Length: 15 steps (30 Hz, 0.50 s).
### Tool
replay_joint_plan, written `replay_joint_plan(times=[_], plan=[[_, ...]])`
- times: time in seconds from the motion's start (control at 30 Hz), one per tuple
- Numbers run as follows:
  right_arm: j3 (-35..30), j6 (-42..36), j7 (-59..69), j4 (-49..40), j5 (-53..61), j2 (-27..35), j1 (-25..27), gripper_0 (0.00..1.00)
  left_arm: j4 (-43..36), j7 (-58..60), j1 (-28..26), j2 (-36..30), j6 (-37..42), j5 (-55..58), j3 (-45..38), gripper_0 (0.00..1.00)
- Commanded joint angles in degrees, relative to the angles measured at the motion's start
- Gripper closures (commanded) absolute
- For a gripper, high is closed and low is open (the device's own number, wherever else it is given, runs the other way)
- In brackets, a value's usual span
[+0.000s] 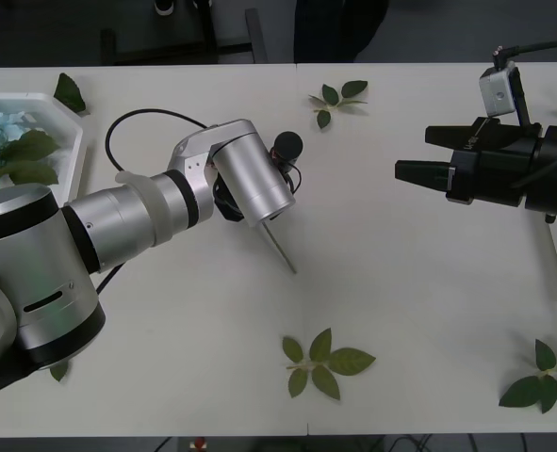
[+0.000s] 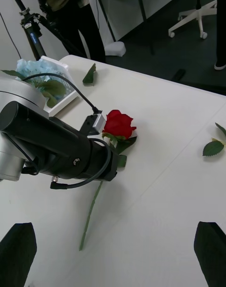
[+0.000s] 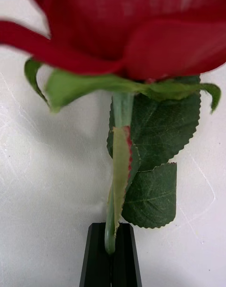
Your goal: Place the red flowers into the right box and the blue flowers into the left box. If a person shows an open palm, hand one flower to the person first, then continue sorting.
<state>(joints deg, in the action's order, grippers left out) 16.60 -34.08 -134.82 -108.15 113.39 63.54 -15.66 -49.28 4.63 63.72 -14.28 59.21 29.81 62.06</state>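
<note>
While the left gripper [image 3: 111, 256] pinches the stem of a red rose [image 2: 118, 123] lying mid-table, its fingers are clamped tight. Off to the right, the right gripper [image 1: 410, 155] hovers with fingers apart. Blue flowers [image 1: 0, 127] sit in the left box [image 1: 57, 105].

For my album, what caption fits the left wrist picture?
Left gripper pinching a red rose by its stem.
</note>
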Motion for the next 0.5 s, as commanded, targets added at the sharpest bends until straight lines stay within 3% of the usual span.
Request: replay_joint_plan(times=[0.03, 0.23, 0.5], plan=[[-0.3, 0.1, -1.1, -0.7, 0.3, 0.6, 0.5, 0.02, -2.2, -4.0, 0.2, -2.2, -0.5, 3.5, 0.4, 1.0], [-0.3, 0.1, -1.2, -0.7, 0.5, 0.7, 0.5, 0.02, -14.5, -5.6, 0.3, -10.8, 2.2, 10.3, 0.4, 1.0], [-0.3, 0.1, -1.2, -0.6, 0.6, 0.6, 0.5, 0.02, -33.6, -7.3, 0.3, -21.8, 15.0, 18.3, -5.0, 1.0]])
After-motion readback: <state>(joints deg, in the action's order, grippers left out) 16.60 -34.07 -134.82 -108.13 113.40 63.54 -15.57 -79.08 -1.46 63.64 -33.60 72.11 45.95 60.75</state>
